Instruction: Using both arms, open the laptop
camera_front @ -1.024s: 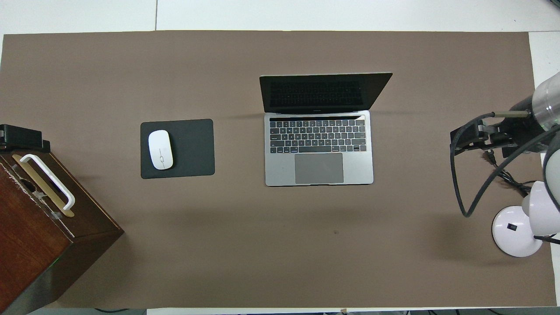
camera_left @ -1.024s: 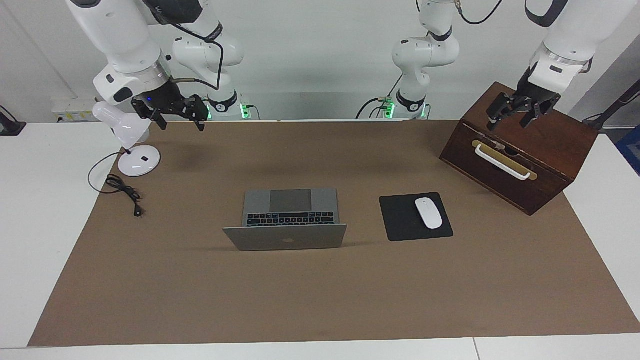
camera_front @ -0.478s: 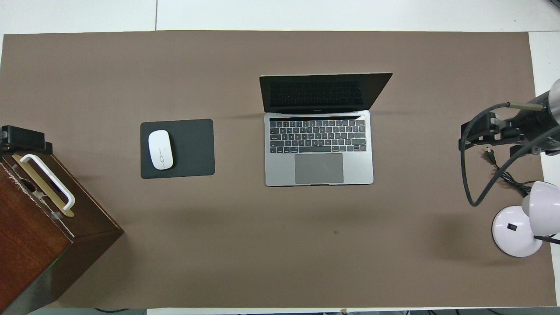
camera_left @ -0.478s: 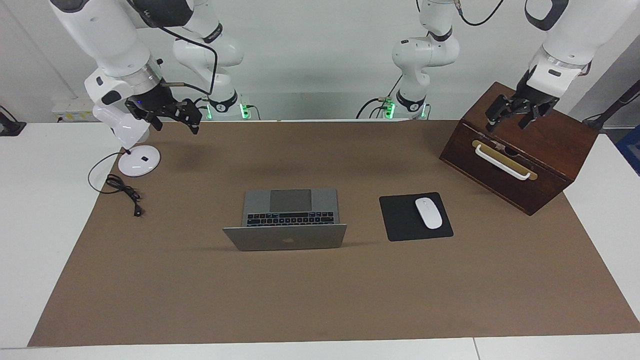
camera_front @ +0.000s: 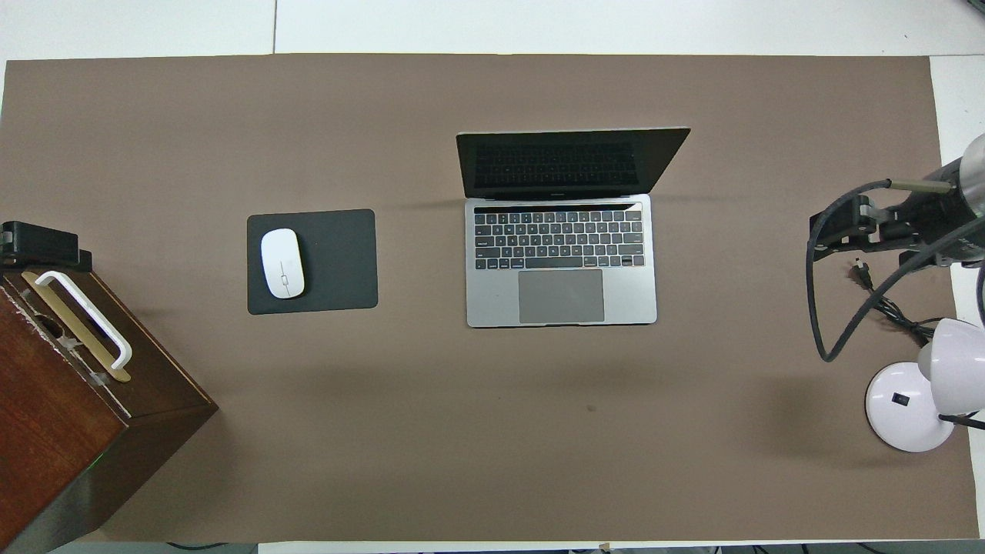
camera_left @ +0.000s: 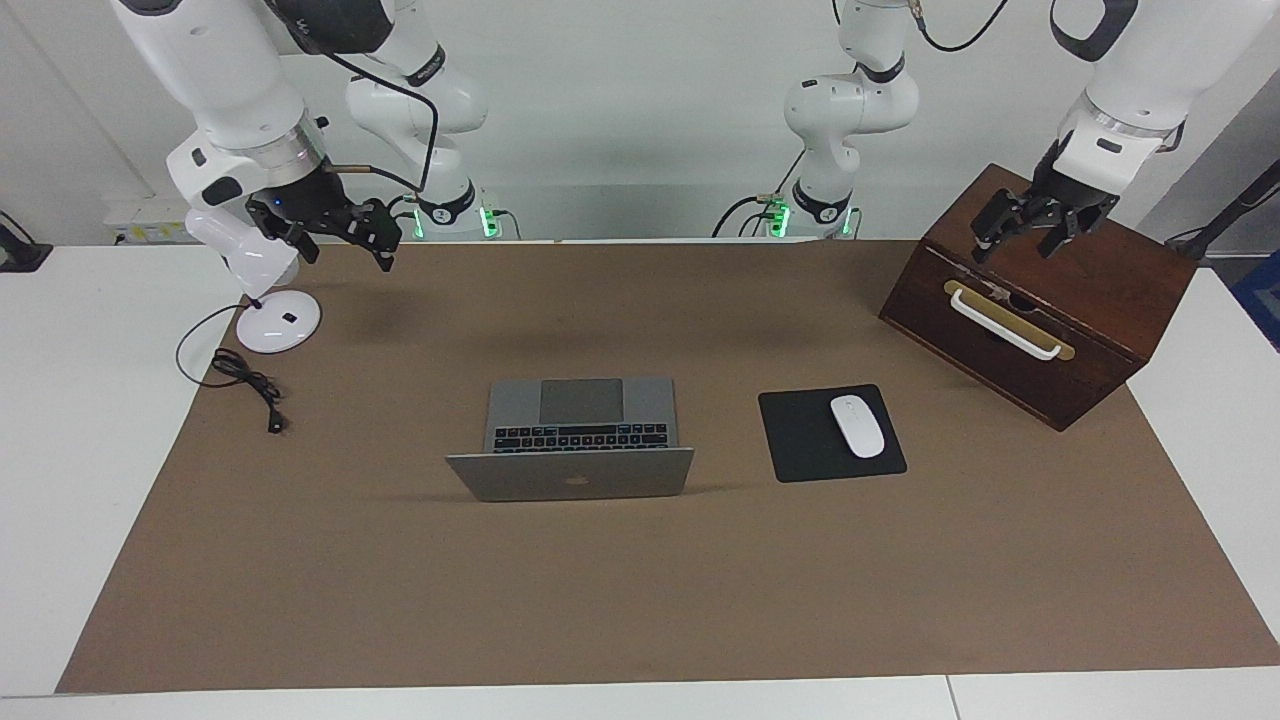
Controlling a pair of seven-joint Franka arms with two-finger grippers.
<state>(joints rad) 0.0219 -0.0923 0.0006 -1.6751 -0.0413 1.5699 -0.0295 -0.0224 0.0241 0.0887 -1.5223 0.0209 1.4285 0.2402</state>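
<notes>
Laptop [camera_left: 575,440] open mid-counter beside mouse pad [camera_left: 800,440] | right gripper [camera_left: 348,252] has drawn back by lamp [camera_left: 278,325], fingers spread, empty | left gripper [camera_left: 1015,246] over wooden box [camera_left: 1100,290], fingers spread, empty | task looks finished

place: robotics lab | evidence: two white arms [camera_left: 240,90] — brown mat [camera_left: 640,580] — white walls

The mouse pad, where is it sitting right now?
The mouse pad lies flat on the brown mat beside the open laptop, toward the left arm's end, with the white mouse on it.
</notes>
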